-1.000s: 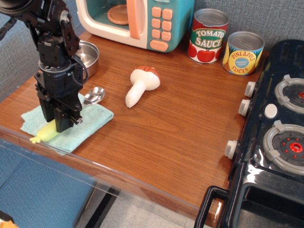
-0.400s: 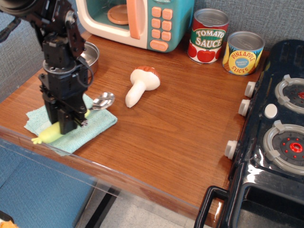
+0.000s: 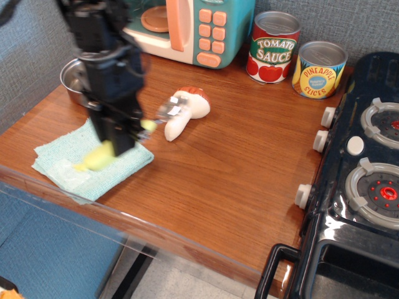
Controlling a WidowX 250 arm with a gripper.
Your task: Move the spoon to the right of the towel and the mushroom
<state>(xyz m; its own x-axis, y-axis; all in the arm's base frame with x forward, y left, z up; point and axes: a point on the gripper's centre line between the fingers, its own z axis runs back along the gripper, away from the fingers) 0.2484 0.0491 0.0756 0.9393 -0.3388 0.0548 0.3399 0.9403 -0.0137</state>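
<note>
Black pincer [image 3: 118, 138], blurred, closed on the soft yellow handle of the small silver-bowled toy spoon [image 3: 134, 132]; the grip sits mid-handle, likely to keep the spoon level in carriage. Yellow end pokes out lower left, shiny bowl juts right, just beside the white-stemmed, brown-capped toy mushroom [image 3: 185, 112]. Spoon appears raised above the folded teal cloth towel [image 3: 87, 159] on the wooden desk [image 3: 224, 168]. Open desk right of the mushroom looks the likely drop spot.
</note>
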